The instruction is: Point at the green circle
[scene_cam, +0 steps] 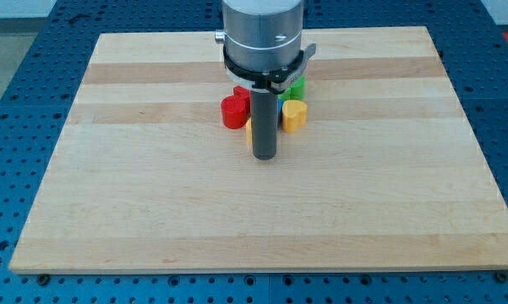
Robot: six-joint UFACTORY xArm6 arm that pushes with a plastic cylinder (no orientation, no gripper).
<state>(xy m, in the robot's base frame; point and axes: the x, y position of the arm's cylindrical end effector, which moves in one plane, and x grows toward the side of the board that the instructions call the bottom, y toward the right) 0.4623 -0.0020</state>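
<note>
My tip [264,156] rests on the wooden board just below a tight cluster of blocks at the view's upper middle. A green block [297,86], its shape mostly hidden by the arm, shows at the cluster's upper right, above and right of the tip. A yellow heart-shaped block [294,115] sits just below the green one. A red round block [233,111] lies to the rod's left, with another red block [241,92] behind it. A sliver of a yellow block [248,128] shows beside the rod. The rod hides the cluster's middle.
The wooden board [152,194] lies on a blue perforated table [17,76]. The arm's grey cylindrical body [262,34] hangs over the board's top middle and covers part of the block cluster.
</note>
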